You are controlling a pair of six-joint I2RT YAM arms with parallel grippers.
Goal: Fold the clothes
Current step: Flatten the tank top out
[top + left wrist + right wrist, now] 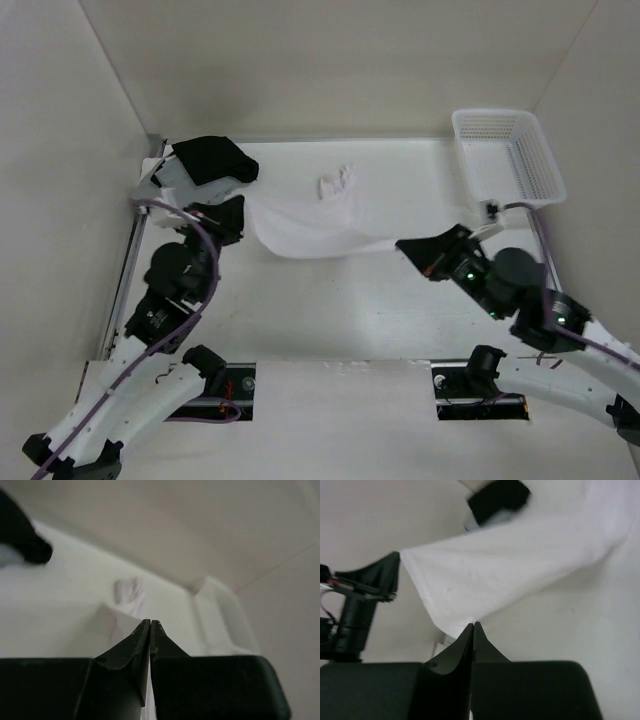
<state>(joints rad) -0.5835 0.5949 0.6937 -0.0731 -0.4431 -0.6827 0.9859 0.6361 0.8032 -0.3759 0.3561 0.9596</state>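
The clothes point(315, 228), a thin white garment, hang stretched across the middle of the table between my two grippers, with a bunched part point(337, 183) resting behind. My left gripper point(241, 214) is shut on the garment's left corner; in the left wrist view the jaws point(150, 622) are pressed together, with white fabric point(114, 625) beside them. My right gripper point(403, 245) is shut on the right corner. From the right wrist, the cloth point(520, 560) spreads away from the closed tips point(473, 625).
A black garment point(213, 158) lies at the back left corner, just behind my left gripper. A white mesh basket point(510, 155) stands at the back right against the wall. White walls close in the table at the left, back and right.
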